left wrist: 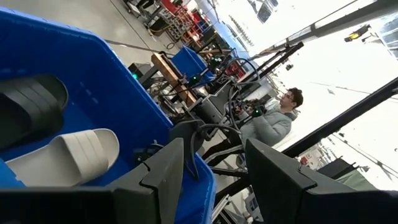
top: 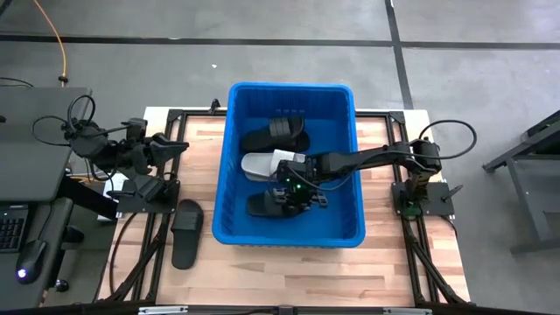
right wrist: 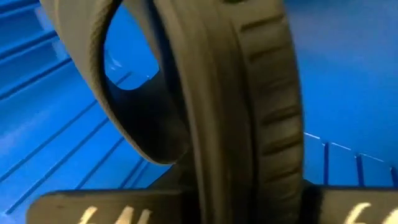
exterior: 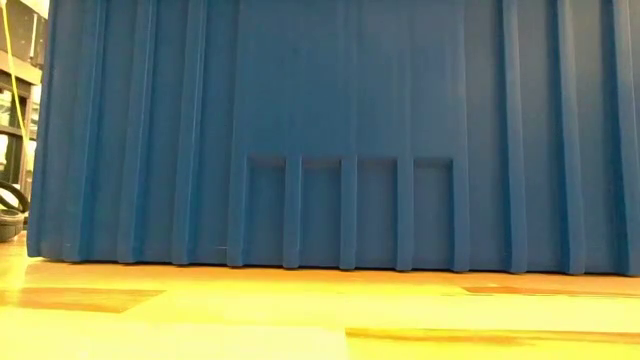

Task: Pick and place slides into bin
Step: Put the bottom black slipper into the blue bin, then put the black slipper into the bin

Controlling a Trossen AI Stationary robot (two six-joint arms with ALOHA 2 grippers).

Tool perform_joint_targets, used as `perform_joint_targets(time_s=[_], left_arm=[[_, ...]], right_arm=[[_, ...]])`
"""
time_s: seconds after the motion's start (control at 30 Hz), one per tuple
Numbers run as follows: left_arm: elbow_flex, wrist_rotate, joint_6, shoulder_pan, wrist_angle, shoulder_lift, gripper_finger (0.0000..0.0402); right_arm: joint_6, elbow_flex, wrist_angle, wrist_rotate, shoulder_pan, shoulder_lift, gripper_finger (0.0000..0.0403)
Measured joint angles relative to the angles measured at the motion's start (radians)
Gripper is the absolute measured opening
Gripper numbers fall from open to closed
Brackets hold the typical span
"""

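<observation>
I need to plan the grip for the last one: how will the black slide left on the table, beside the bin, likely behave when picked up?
The black slide lies flat, so it probably won't roll or tip. Its wide strap looks like soft moulded foam, likely light, and may flex when pinched. A similar slide sits between the right gripper's jaws in the bin, so a strap grip seems workable.

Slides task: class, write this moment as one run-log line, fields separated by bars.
right tool: inside bin, at black slide | left tool: waiting left of bin, open | in bin: another black slide, grey slide | on table: one black slide
</observation>
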Motion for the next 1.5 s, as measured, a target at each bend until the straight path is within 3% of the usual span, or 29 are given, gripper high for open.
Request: perform_joint_targets(time_s=[0.2, 0.4, 0.73, 0.9, 1.13, 1.5], left_arm=[[0.000, 0.001, 0.000, 0.000, 0.000, 0.000, 0.0161], [0.000, 0.003, 0.000, 0.000, 0.000, 0.000, 0.0161], [0.000, 0.003, -0.004, 0.000, 0.002, 0.000, 0.0161], [0.000, 0.001, -0.004, 0.000, 0.003, 0.000, 0.0161], [0.000, 0.000, -0.019, 0.000, 0.005, 0.000, 0.0161], [0.000, -0.015, -0.018, 0.000, 0.005, 0.000, 0.0161]], right_arm=[[-0.015, 0.000, 0.012, -0.008, 0.017, 0.000, 0.0079], [-0.014, 0.000, -0.106, -0.010, 0.017, 0.000, 0.0113], [-0.086, -0.001, -0.144, -0.007, 0.014, 0.000, 0.0126], [-0.096, -0.001, -0.019, 0.003, 0.014, 0.000, 0.0179], [-0.083, -0.001, -0.213, 0.018, 0.013, 0.000, 0.0257], [-0.138, -0.001, -0.241, 0.154, -0.006, 0.000, 0.0273]])
